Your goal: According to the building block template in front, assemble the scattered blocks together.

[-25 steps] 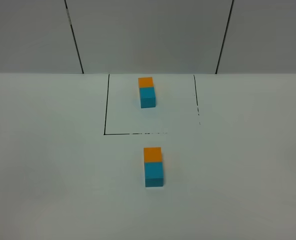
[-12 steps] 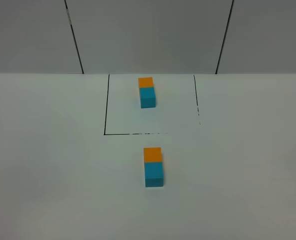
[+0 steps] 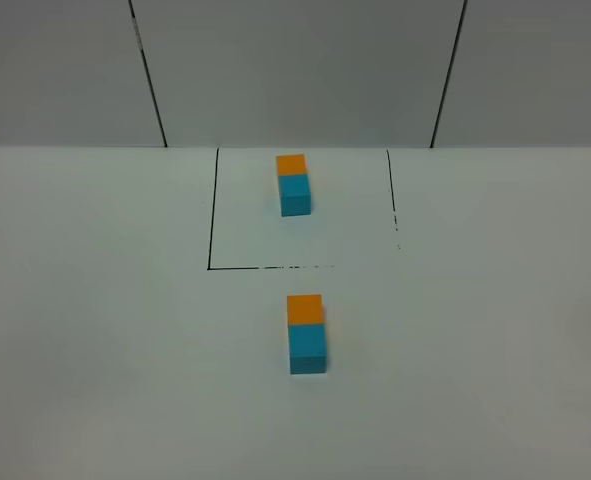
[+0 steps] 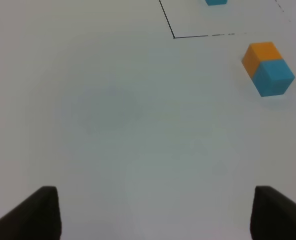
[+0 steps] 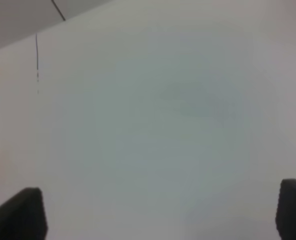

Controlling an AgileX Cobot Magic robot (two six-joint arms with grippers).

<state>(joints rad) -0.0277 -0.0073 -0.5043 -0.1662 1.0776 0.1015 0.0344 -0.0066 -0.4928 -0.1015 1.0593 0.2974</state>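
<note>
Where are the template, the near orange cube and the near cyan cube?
template [image 3: 294, 184], exterior high view, seam between its two cubes
orange cube [image 3: 304, 309], exterior high view, top face
cyan cube [image 3: 307, 341], exterior high view, top face

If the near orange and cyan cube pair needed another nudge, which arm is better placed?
Probably left: the left gripper, open, has the orange and cyan cube pair in its wrist view; the open right gripper sees only bare table.

Orange cube [image 3: 304, 309] and cyan cube [image 3: 307, 348]; template [image 3: 293, 184] orange-cyan; white table [image 3: 95, 330].
</note>
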